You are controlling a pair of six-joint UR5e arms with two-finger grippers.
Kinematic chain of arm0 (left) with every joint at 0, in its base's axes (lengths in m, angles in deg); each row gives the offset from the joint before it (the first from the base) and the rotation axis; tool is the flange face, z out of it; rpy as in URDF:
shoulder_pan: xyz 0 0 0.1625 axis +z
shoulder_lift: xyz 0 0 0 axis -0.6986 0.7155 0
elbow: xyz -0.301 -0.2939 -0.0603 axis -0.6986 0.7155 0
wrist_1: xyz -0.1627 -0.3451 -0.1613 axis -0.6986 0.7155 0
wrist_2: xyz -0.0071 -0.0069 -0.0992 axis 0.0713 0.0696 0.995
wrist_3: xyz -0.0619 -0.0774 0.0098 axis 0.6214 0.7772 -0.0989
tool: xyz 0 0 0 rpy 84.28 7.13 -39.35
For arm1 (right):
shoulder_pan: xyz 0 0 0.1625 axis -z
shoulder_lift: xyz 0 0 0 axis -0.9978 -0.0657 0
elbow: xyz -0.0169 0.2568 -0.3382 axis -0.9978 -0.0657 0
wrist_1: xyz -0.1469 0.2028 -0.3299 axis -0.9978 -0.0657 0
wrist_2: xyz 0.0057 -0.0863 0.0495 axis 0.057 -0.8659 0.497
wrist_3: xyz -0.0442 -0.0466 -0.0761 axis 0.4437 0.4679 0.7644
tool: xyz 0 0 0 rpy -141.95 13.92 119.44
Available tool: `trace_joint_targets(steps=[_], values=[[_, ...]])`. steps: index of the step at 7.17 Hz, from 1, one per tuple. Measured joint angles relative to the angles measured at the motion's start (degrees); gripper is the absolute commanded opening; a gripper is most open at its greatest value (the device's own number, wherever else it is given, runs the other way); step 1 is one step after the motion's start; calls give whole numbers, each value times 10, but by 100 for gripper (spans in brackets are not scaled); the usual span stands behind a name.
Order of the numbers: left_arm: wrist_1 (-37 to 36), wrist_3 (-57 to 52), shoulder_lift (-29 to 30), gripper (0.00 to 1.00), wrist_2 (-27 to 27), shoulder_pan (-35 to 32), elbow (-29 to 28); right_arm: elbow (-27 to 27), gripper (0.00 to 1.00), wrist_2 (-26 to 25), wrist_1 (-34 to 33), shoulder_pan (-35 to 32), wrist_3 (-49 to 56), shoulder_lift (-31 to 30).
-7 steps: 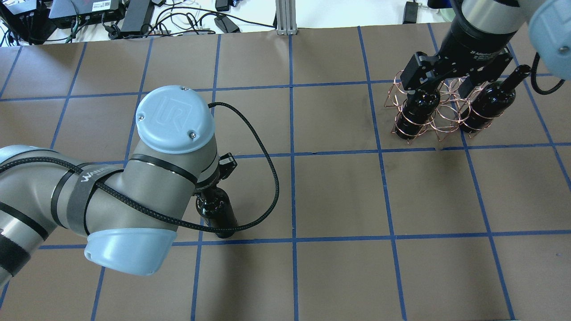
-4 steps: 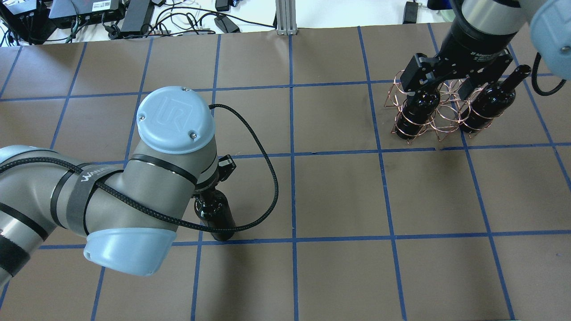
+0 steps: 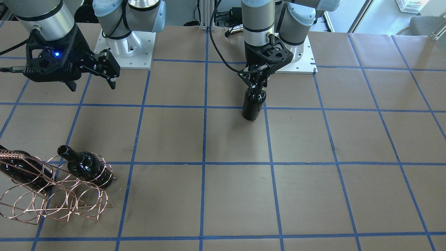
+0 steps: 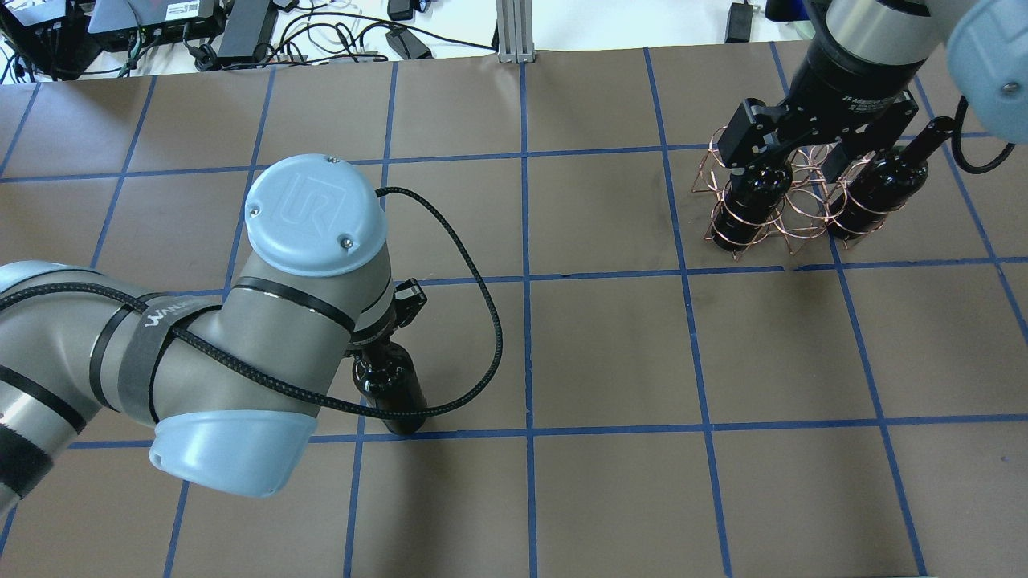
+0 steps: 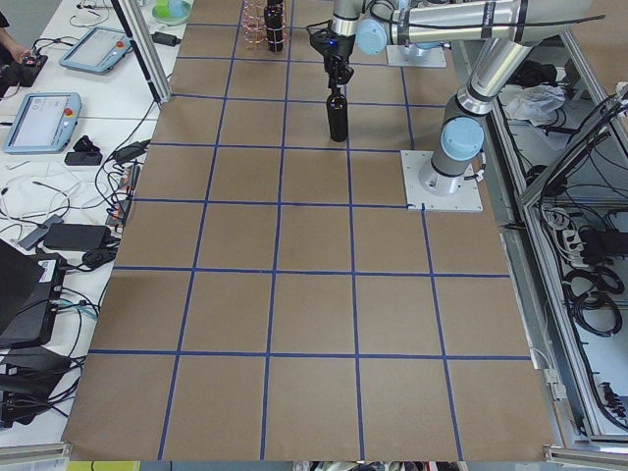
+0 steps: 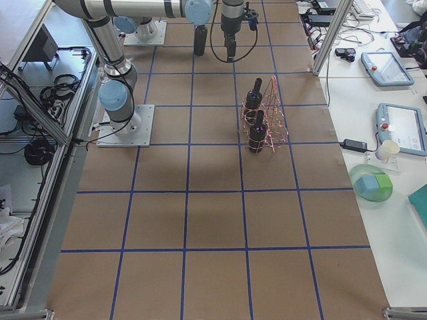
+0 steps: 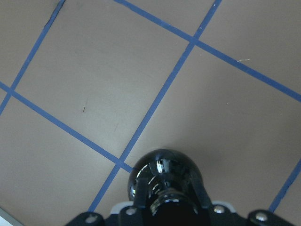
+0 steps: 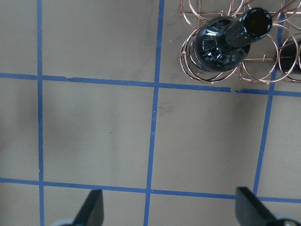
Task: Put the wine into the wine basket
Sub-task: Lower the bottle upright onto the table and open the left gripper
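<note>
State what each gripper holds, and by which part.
The left gripper grips the upright wine by its neck, just above the shoulders. The right gripper is open and holds nothing.

- Wine bottles: three. The lone bottle (image 3: 253,106) stands out on the worktop (image 3: 348,139); the first racked bottle (image 3: 91,169) and the second racked bottle (image 3: 19,173) sit in the rack.
- Wine basket (image 3: 52,204): one, of copper wire. It has more loops than bottles, but the wires overlap too much to count them.
- Robot arms: two, each with one end effector, the left end effector (image 3: 257,87) and the right end effector (image 3: 92,83).
- White base plates: two, the first base plate (image 3: 139,57) and the second base plate (image 3: 303,64).
- Handheld control tablets on the side bench: two, the far tablet (image 6: 381,68) and the near tablet (image 6: 400,128).
</note>
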Motion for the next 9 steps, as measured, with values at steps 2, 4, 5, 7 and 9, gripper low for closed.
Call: trace_joint_targets(steps=[2, 4, 5, 7, 9], values=[[0, 9, 0, 34, 1, -2, 0, 0, 100, 0, 2, 0, -1, 2], [0, 13, 0, 34, 1, -4, 0, 0, 100, -1, 6, 0, -2, 5], [0, 14, 0, 45, 2, -4, 1, 0, 100, -3, 11, 0, -3, 5], [3, 14, 0, 75, 8, -5, 0, 0, 100, -17, 16, 0, -2, 7], [12, 15, 0, 76, 10, -5, -1, 0, 100, -21, 17, 0, -3, 8]])
